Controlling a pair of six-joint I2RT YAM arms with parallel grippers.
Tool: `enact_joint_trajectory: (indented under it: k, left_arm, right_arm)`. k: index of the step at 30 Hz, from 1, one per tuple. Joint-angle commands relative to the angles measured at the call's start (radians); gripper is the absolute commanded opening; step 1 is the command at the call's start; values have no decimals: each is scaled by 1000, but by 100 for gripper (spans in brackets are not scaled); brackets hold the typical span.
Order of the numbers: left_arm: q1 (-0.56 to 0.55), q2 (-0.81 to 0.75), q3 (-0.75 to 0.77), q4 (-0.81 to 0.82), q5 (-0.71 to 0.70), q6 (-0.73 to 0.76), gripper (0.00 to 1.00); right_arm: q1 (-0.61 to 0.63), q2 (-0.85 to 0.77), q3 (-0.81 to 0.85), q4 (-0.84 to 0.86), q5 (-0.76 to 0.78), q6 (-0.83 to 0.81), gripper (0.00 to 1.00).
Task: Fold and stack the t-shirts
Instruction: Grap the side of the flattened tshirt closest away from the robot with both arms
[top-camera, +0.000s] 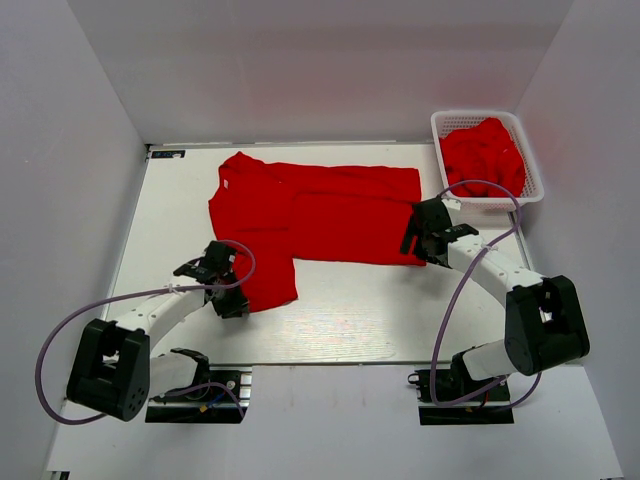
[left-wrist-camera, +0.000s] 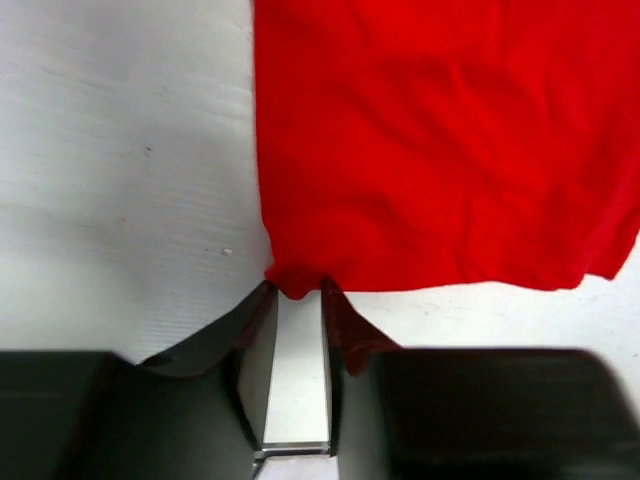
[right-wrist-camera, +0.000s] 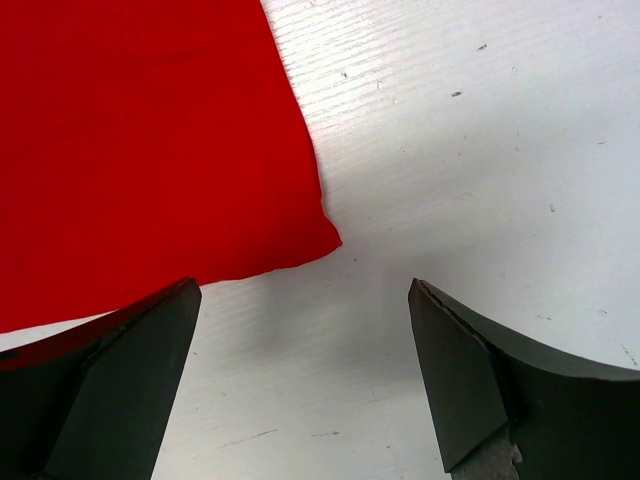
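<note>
One red t-shirt (top-camera: 320, 215) lies spread on the white table, partly folded, with a flap reaching toward the near left. My left gripper (top-camera: 230, 296) is at that flap's near left corner. In the left wrist view its jaws stand narrow, pinching the bunched corner of the t-shirt (left-wrist-camera: 430, 150) between the tips of the gripper (left-wrist-camera: 297, 295). My right gripper (top-camera: 416, 240) is at the shirt's near right corner. In the right wrist view it (right-wrist-camera: 302, 285) is wide open and empty, and the shirt corner (right-wrist-camera: 140, 150) lies just ahead of the gap between its fingers. More red t-shirts (top-camera: 482, 155) are heaped in the basket.
A white mesh basket (top-camera: 535, 172) stands at the table's far right corner. White walls close in the table on the left, back and right. Bare table (top-camera: 380, 310) lies in front of the shirt.
</note>
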Motion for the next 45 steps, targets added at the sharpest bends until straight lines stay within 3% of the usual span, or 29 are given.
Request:
enact_joint_trajectory:
  k: [1,4,7,21,33,37,41,42,45]
  left_arm:
    - [-2,9,12,4,-51,3,33]
    - [-2,37,12,32,-8,13,22]
    - [-2,60,12,64,22,34,0]
    - [-2,28,78,95,41,83,0]
    - [-2,28,142,95,50,92,0]
    - [-2,28,203,95,39,115,0]
    - [-2,58,262,77,15,147,0]
    - [-2,73,274,77,6,148,0]
    - [-2,89,311,77,-7,158,0]
  right_arm:
    - [-3,-14,0,-6,34,-5,90]
    - [-3,-8,0,-9,26,-6,90]
    - [-3,-12,-11,-15,17,-11,90]
    - [-1,58,-43,86,-34,46,90]
    - [-1,130,-60,174,-14,67,78]
    - [-3,138,-74,207,0,66,64]
    - [-3,150,-66,209,3,50,40]
    - [-4,152,-65,217,1,49,34]
    - [-3,160,-51,221,9,30,2]
